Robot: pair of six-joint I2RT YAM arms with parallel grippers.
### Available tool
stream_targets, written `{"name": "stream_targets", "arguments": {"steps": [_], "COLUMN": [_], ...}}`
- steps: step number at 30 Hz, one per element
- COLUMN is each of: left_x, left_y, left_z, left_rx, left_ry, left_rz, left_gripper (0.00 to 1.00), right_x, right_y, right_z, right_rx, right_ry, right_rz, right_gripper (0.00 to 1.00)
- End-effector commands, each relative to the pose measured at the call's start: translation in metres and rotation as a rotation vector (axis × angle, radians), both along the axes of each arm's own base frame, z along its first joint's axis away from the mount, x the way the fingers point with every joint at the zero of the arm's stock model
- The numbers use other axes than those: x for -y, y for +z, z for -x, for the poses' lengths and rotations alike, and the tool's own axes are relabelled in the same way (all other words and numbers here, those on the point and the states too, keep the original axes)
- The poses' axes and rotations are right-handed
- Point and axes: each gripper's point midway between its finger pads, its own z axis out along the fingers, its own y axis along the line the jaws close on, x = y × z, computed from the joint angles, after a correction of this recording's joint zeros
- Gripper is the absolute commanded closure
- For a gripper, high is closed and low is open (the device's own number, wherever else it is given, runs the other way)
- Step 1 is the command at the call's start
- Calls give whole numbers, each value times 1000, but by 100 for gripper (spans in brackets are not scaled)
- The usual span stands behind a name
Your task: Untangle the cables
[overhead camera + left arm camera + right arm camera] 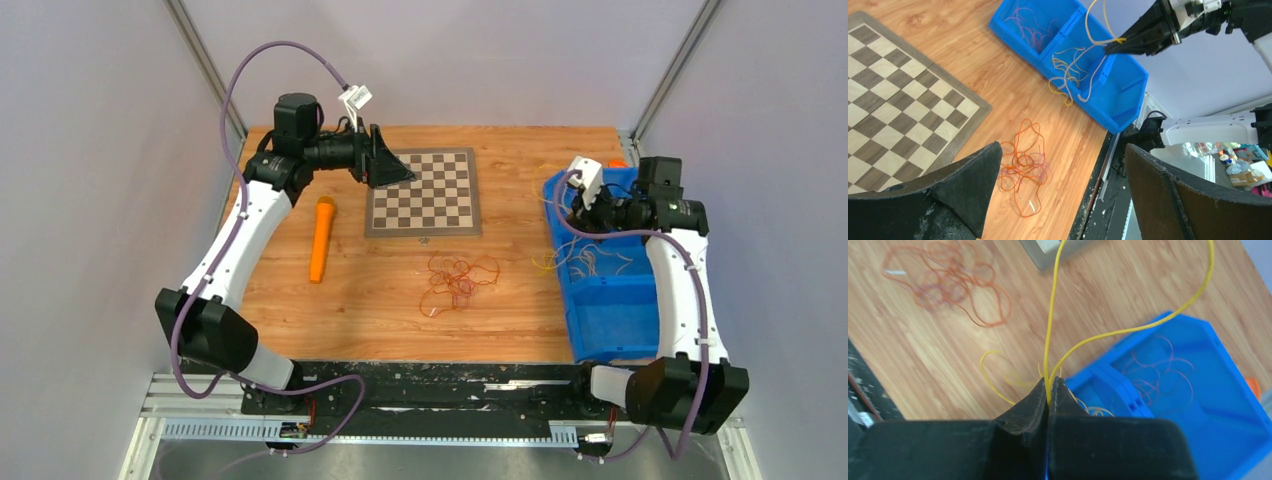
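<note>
A tangle of reddish-orange cables (458, 282) lies in loops on the wooden table in front of the chessboard; it also shows in the left wrist view (1020, 167) and the right wrist view (948, 285). Yellow cables (585, 262) lie in the blue bin's middle compartment and hang over its left wall. My right gripper (1049, 390) is shut on a yellow cable (1053, 315) and holds it above the bin; the left wrist view shows it too (1113, 47). My left gripper (400, 172) is open and empty, high over the chessboard's far left corner.
The blue bin (610, 320) stands at the table's right edge; its far compartment (1033, 25) holds thin reddish cables. A chessboard (424, 190) lies at the back centre. A solid orange cylinder (322, 238) lies at the left. The black front rail runs along the near edge.
</note>
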Motion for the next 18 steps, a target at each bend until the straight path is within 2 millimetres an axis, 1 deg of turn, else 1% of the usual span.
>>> {"name": "stream_targets", "arguments": {"steps": [1, 4, 6, 7, 11, 13, 16, 18], "left_x": [-5, -7, -8, -9, -11, -13, -18, -21], "left_y": [8, 5, 3, 2, -2, -8, -21, -30], "left_z": [11, 14, 15, 15, 18, 18, 21, 21], "left_rx": [93, 98, 100, 102, 111, 114, 119, 121], "left_ry": [1, 4, 6, 8, 8, 8, -1, 1], "left_rz": [-12, -20, -31, -35, -60, -81, -130, -167], "left_gripper": [0, 0, 0, 0, 0, 0, 0, 0], "right_x": [48, 84, 106, 114, 143, 154, 168, 173], "right_y": [-9, -28, -39, -45, -75, -89, -104, -111], "right_z": [-10, -20, -20, -19, -12, -14, -18, -16], "right_rx": [120, 105, 99, 95, 82, 65, 36, 11], "right_ry": [61, 43, 45, 65, 175, 195, 218, 238], "right_rz": [164, 241, 293, 329, 501, 555, 615, 647], "right_gripper": [100, 100, 100, 100, 100, 100, 100, 100]}}
